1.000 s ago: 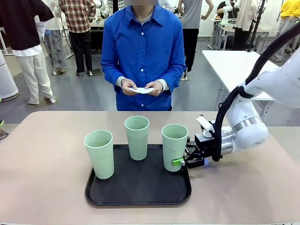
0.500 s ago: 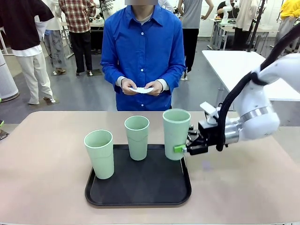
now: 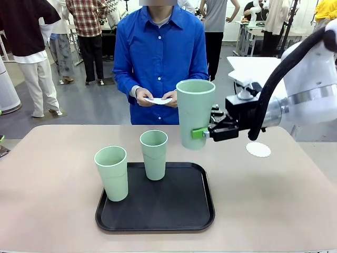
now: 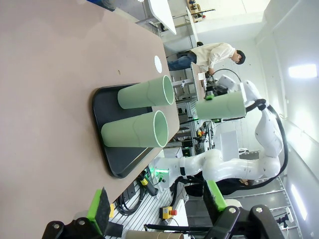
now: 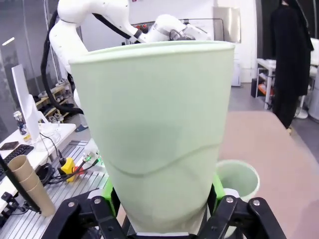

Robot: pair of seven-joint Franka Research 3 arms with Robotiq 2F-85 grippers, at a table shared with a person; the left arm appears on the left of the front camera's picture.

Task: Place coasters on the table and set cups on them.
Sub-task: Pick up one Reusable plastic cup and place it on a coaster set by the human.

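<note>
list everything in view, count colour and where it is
cups: 3, mint green, two on the tray, third cup held in the air
tray: 1, black, mid table
coaster: 1, white, flat on the table right of the tray
white piece: count unclear, in the person's hands
table: 1, beige-pink
white table: 1, behind, right
person: 1, blue shirt, far side
left end effector: black, green pads, open
right end effector: black, green pads, shut on the third cup
</note>
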